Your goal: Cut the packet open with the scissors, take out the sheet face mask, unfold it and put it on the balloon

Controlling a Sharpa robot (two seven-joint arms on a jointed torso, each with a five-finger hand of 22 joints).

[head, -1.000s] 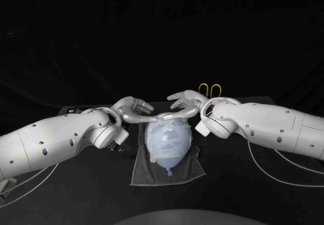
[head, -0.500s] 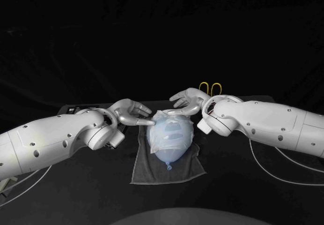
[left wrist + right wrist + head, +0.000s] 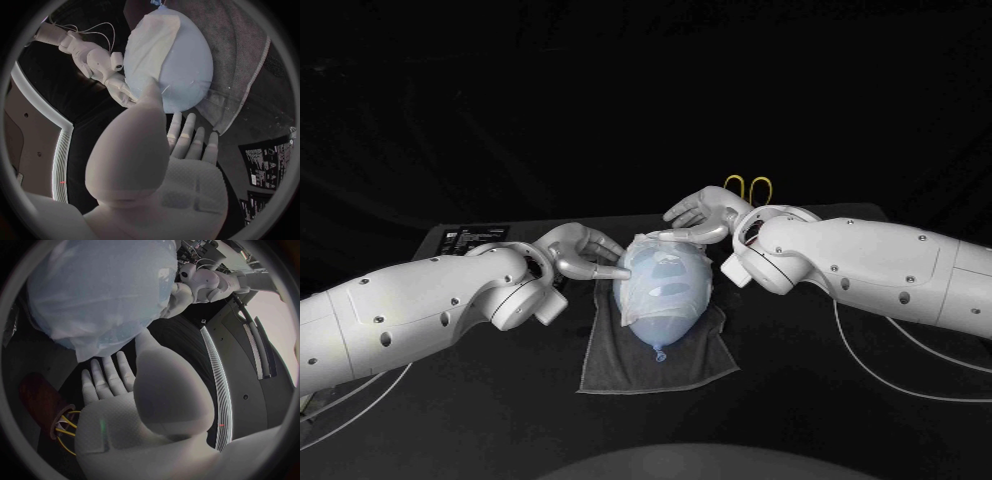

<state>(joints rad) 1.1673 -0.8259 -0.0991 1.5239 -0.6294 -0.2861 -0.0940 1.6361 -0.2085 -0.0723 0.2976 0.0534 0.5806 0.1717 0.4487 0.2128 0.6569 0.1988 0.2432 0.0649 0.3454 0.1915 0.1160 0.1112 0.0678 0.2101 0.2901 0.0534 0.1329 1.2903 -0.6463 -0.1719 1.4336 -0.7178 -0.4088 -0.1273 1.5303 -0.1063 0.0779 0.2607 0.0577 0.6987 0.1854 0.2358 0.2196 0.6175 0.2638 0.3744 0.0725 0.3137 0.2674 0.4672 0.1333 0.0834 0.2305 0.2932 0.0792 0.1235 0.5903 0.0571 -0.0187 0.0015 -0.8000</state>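
Left hand [image 3: 583, 250] splayed, thumb on balloon [image 3: 661, 292], right hand [image 3: 701, 214] splayed, neither holding anything

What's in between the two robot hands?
The balloon, with the mask on it, lies between the left hand and right hand, as the head view shows.

Robotics lab bench: black table [image 3: 790, 340], dark cloth backdrop [image 3: 646, 100], white cables [image 3: 871, 366] across it

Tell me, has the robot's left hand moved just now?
Yes. The left hand slid nearer the robot, along the balloon from far end to side, judged against the towel.
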